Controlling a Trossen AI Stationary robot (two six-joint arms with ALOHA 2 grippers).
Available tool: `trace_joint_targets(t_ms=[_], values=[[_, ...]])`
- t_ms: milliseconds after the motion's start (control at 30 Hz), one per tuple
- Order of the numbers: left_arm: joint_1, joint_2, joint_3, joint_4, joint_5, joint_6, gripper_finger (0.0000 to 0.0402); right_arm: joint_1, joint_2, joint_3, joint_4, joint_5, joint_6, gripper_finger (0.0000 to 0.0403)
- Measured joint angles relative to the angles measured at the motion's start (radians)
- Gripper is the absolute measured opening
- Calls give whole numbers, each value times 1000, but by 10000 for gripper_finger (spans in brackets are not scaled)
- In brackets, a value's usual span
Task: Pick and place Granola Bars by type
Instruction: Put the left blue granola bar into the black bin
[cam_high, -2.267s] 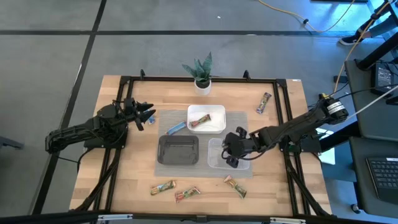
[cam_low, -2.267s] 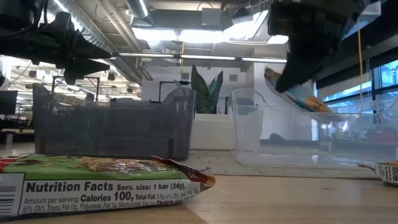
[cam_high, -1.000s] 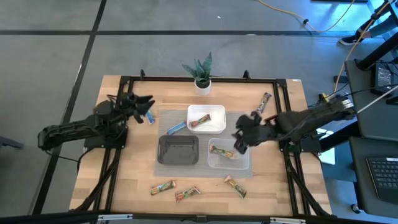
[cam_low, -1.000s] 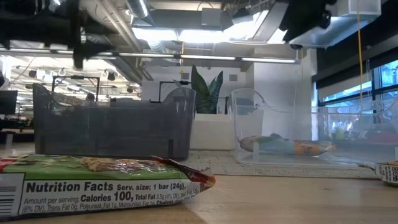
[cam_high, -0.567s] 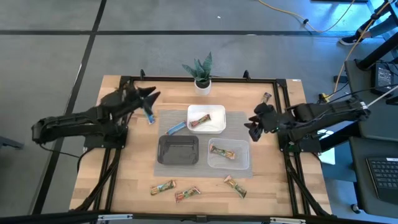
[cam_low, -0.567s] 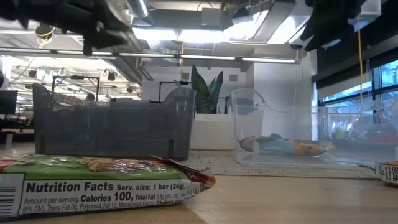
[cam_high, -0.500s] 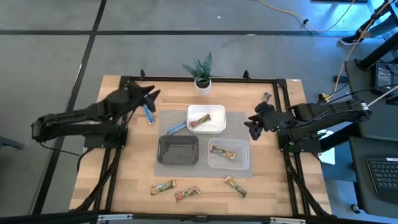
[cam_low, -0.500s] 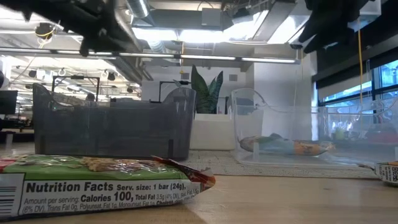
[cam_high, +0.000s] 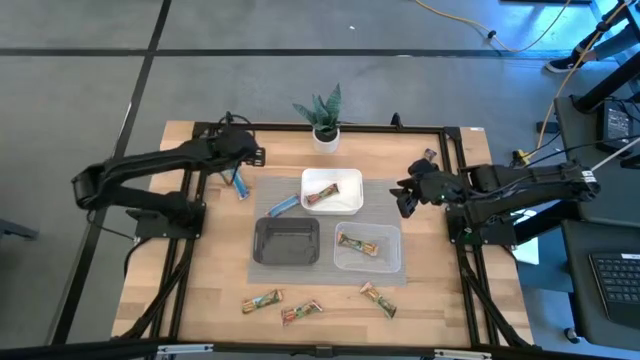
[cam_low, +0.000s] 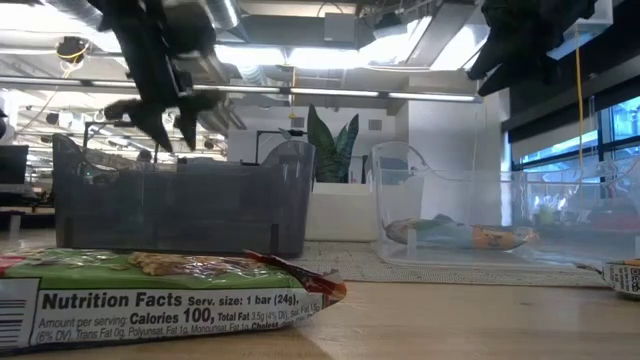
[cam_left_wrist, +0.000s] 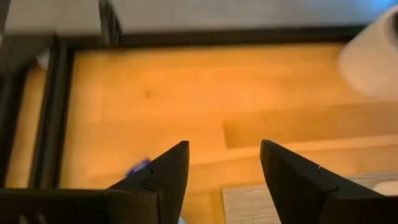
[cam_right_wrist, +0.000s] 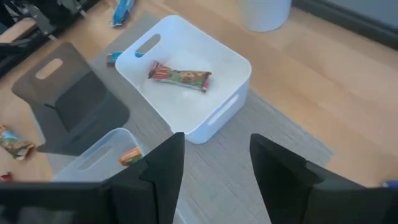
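Granola bars lie scattered in the high view: one in the white tray (cam_high: 331, 192), one (cam_high: 357, 245) in the clear tray (cam_high: 367, 249), a blue bar (cam_high: 283, 205) beside the dark tray (cam_high: 287, 241), another blue bar (cam_high: 239, 183) below the left gripper (cam_high: 243, 152), three along the table's (cam_high: 440, 310) near edge. The right gripper (cam_high: 407, 195) hovers right of the white tray.

Low view: a green bar (cam_low: 160, 297) fills the foreground before the dark tray, offices behind.

Left wrist view: fingers (cam_left_wrist: 168, 174) parted, empty, above bare wood.

Right wrist view: fingers (cam_right_wrist: 163, 168) spread, empty, over the mat (cam_right_wrist: 249, 168); a red-ended bar (cam_right_wrist: 180, 75) rests in the white tray.
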Motion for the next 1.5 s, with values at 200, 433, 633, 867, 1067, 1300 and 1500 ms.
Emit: trace_joint_targets(t_ms=[200, 433, 633, 867, 1067, 1300, 1500], values=[[34, 146, 0, -76, 68, -175, 191, -38, 0, 0, -1, -31, -95, 186], [39, 287, 0, -101, 135, -303, 191, -74, 0, 0, -3, -74, -199, 186], [39, 372, 0, -163, 157, -401, 191, -78, 0, 0, -6, -111, -274, 186], [39, 436, 0, -175, 200, -440, 191, -78, 0, 0, -13, -124, -327, 186], [39, 490, 5, -175, 229, -452, 191, -78, 0, 0, -14, -124, -348, 186], [38, 516, 5, -174, 215, -389, 191, -78, 0, 0, -22, -124, -361, 186], [39, 516, 4, -168, 239, -365, 181, -78, 0, 0, -34, -124, -355, 186]])
